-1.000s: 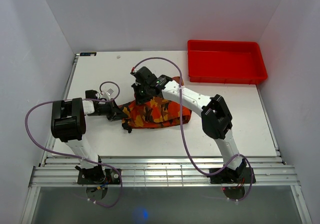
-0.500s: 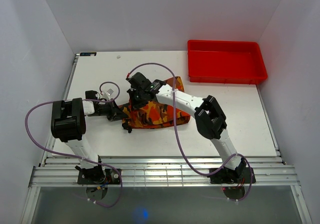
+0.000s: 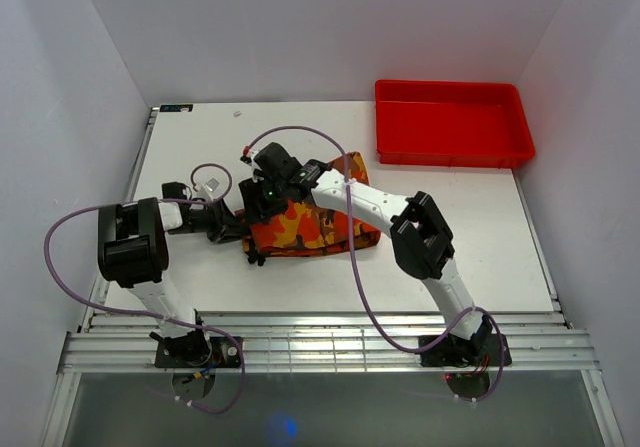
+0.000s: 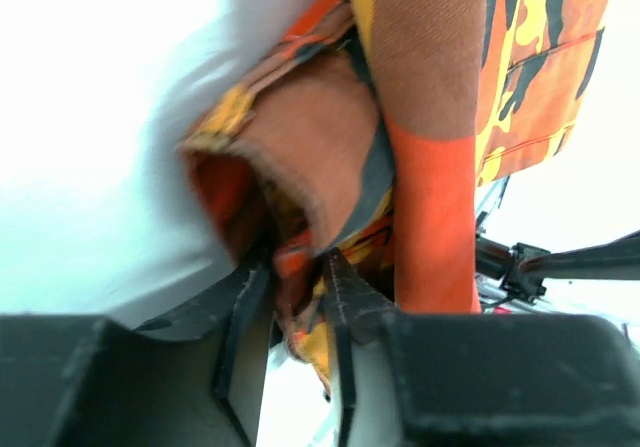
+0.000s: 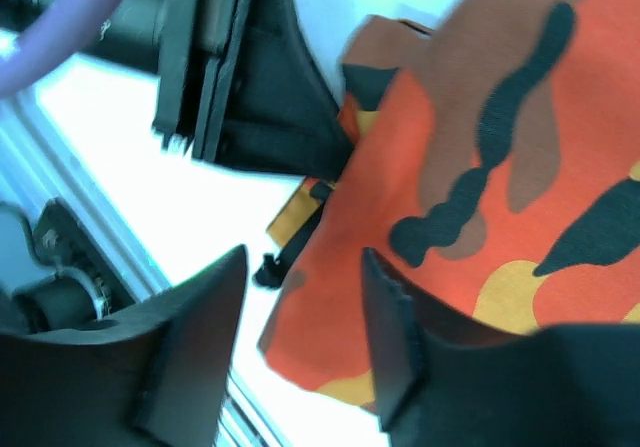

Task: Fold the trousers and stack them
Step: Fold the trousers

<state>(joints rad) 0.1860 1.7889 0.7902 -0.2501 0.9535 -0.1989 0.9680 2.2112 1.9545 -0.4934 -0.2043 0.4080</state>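
Left claw (image 4: 293, 302) lets go of the trousers (image 3: 315, 229) at their edge, right claw (image 5: 300, 337) spread over that same edge. We fear a clash dragging the fold open.

Top cam: fixed, high at near side, looks down on whole table (image 3: 190, 157). L wrist cam: v. near, faces trousers (image 4: 430, 87) past own fingers (image 4: 345, 302). R wrist cam: near, above same cloth; all 3 views share it.
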